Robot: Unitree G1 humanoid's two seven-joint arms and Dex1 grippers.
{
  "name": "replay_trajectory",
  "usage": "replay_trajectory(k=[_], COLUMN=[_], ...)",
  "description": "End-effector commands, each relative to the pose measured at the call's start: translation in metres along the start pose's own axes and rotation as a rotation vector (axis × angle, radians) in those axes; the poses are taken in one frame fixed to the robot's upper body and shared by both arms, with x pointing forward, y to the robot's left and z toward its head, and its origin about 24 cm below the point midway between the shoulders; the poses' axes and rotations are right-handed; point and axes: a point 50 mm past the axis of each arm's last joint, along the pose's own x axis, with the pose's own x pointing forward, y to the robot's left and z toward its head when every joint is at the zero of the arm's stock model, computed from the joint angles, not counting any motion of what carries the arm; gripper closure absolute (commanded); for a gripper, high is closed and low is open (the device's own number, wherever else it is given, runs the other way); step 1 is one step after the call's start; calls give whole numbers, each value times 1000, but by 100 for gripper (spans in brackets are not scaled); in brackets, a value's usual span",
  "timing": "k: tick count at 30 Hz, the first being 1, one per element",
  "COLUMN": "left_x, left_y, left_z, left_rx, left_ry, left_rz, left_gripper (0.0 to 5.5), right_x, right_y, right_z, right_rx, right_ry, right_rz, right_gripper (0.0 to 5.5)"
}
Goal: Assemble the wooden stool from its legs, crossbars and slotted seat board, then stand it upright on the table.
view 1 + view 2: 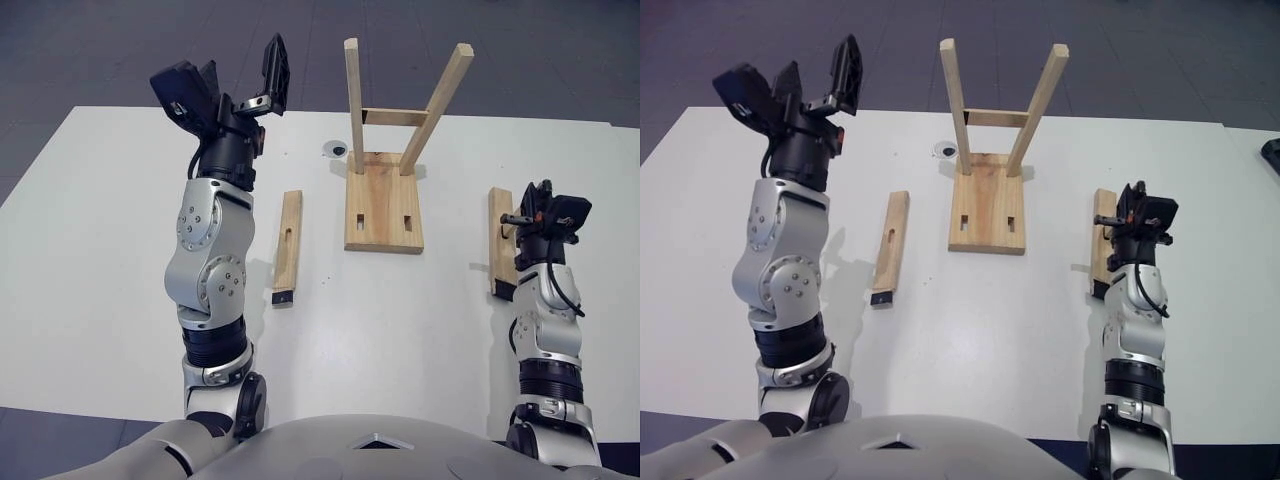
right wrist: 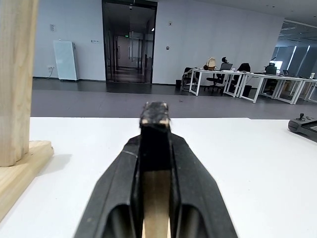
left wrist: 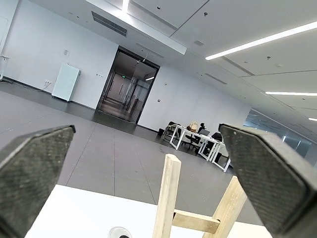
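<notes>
We see a white table standing on a dark grey floor. Around it we find a large open office with white walls and a dark glazed doorway (a small green light glows inside it). A pale cabinet stands against the wall just beside the doorway. Farther off are white desks with dark chairs. Long light strips glow on the ceiling, and a vent sits above the doorway.

Most of the loose crossbar hidden within the right gripper
</notes>
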Motion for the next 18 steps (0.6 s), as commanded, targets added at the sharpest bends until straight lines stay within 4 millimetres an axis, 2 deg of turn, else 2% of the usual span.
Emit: replay_trajectory(k=[1, 2, 3, 13, 16, 18], left_x=[8, 8, 8, 10, 10, 9], left_y=[-5, -5, -5, -6, -5, -4], left_z=[8, 7, 7, 6, 7, 8], left_rx=[13, 11, 10, 6, 9, 12], left_ry=[-30, -30, -29, -24, -27, -32], left_rz=[-24, -24, -23, -34, -31, -24], left_gripper=[10, 10, 10, 10, 10, 10], right_x=[-53, -53, -52, -44, -37, -27], right_y=[-9, -9, -9, -5, -6, -7], right_z=[-93, -93, -92, -86, -73, -57], right_rx=[66, 69, 76, 78, 58, 51], right_ry=[515, 510, 505, 469, 412, 346], right_rz=[-102, -103, -104, -94, -75, -63], right_gripper=[509, 509, 472, 332, 279, 244])
